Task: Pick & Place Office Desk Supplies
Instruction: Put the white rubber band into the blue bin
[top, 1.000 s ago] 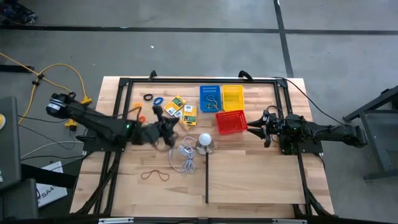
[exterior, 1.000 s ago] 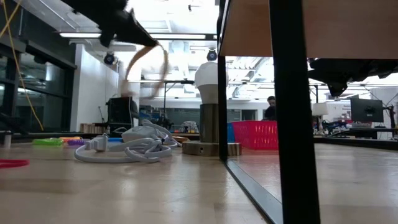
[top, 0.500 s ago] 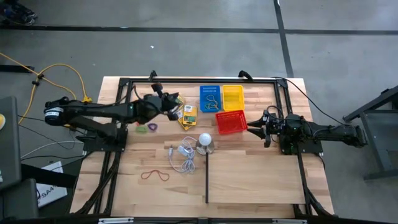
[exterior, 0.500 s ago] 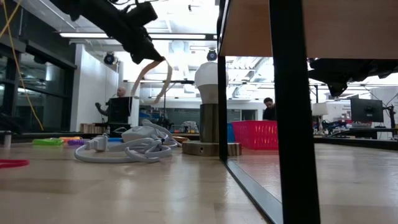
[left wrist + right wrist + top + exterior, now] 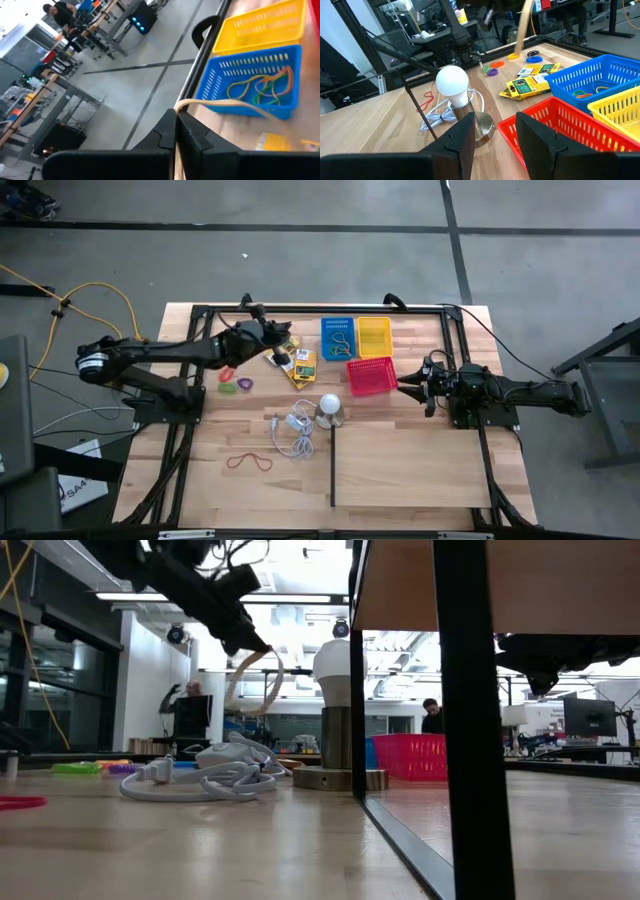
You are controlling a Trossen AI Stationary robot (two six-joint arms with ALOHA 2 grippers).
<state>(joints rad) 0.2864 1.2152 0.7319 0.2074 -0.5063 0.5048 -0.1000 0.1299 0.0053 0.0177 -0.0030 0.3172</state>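
Observation:
My left gripper [image 5: 284,338] is raised over the table's far left part, beside the yellow-and-green packets [image 5: 300,363], and is shut on a tan rubber band [image 5: 255,680]. The blue basket [image 5: 338,337] just to its right holds several rubber bands [image 5: 260,90]. Coloured rings [image 5: 237,386] and a red rubber band [image 5: 248,462] lie flat on the table. My right gripper [image 5: 415,385] waits open, just right of the red basket [image 5: 371,376]. My left gripper pinches the tan rubber band by one end of its loop [image 5: 182,104] between the two shut fingertips [image 5: 192,132], slanting down from above. The band is lifted clear of the table. It hangs below the fingers as a slack loop [image 5: 522,25].
A yellow basket [image 5: 374,335] stands right of the blue one. A white bulb on a silvery base [image 5: 330,408] and a coiled white cord [image 5: 295,430] sit mid-table. A black frame post [image 5: 470,720] and a raised board [image 5: 410,465] take the near right.
My left gripper has swung from above the cord toward the table's far edge and then a little right toward the blue basket, staying shut on the tan band. The band has travelled with it, hanging and swinging; its loop now hangs rounder and shorter.

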